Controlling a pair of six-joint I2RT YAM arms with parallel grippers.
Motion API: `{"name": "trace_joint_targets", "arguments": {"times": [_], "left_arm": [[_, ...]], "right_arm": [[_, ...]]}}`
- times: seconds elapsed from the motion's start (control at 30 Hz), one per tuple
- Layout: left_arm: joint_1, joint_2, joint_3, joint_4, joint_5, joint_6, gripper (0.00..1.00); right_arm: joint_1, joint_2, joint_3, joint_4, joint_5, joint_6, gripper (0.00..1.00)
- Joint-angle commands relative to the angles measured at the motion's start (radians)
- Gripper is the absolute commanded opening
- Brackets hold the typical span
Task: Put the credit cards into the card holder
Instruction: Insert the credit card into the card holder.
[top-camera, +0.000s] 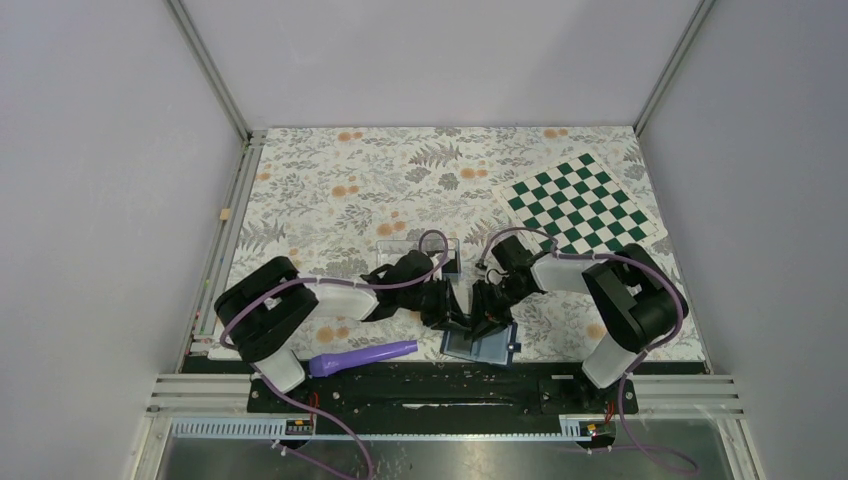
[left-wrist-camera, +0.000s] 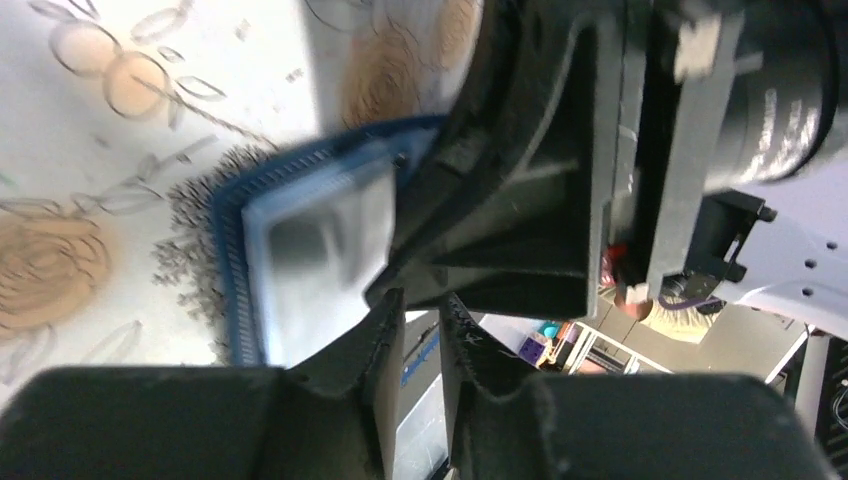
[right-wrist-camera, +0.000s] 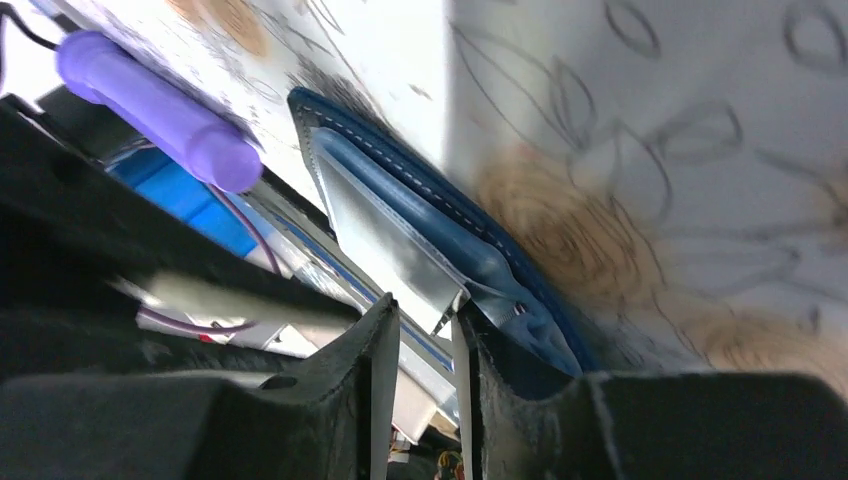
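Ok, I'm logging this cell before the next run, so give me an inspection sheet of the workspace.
Surface: floral cloth, lying flat.
Job's things: wallet open at the near edge; cards not clearly seen.
Clutter: checkerboard, clear box, purple handle.
Grippers: left pincer nearly shut, nothing seen in it; right pincer apparently shut on the wallet's flap corner.
Cables: purple cables looped along both arms.
Surroundings: white walls, metal frame.
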Motion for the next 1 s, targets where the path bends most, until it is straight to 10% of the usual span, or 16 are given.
{"name": "trace_joint_targets", "arguments": {"times": [0.0,0.27,0.57,0.97], "left_arm": [[-0.016,-0.102,-0.014,0.01,-0.024,0.005,0.17],[-0.016,-0.205,0.091,-0.482,-0.28,0.124,0.28],[-0.019,-0.119,0.131,-0.473,-0.268,0.125,0.35],[-0.02,-0.136,0.164,-0.431,-0.234,0.138,0.35]], "right_arm": [[0.0,0.049,-0.001,0.212,-0.011,0.03,0.34],[0.023,0.028,0.166,-0.049,0.11,-0.099,0.5],[0.045,-0.028,0.231,-0.242,0.266,-0.156,0.68],[0.044,-0.16,0.187,-0.167,0.158,-0.103,0.57]]}}
